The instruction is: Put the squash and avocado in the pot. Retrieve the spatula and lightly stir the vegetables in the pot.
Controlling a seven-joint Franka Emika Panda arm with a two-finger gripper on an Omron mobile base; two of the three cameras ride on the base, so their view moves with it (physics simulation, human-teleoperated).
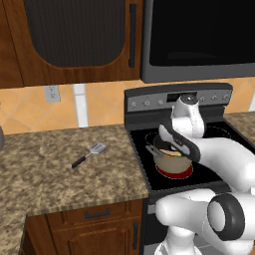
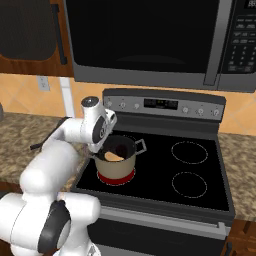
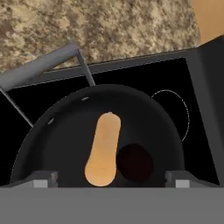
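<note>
While the arm leans over the stove (image 2: 200, 200), the squash (image 3: 103, 151) lies inside the pot (image 2: 116, 165) on its dark bottom. Right beside it sits the avocado (image 3: 134, 163), and the two look like they touch. The pot stands on a red glowing burner (image 2: 116, 178) at the front left of the stove top. One grey handle (image 3: 37, 69) of the pot shows near the top of the hand view. Just above the pot hangs the gripper (image 3: 112, 179), looking down into it. Its two tips (image 3: 43, 179) are spread wide apart and hold nothing. Well apart from the pot, the spatula (image 1: 89, 154) lies flat on the speckled counter (image 1: 45, 174), to the left of the stove.
</note>
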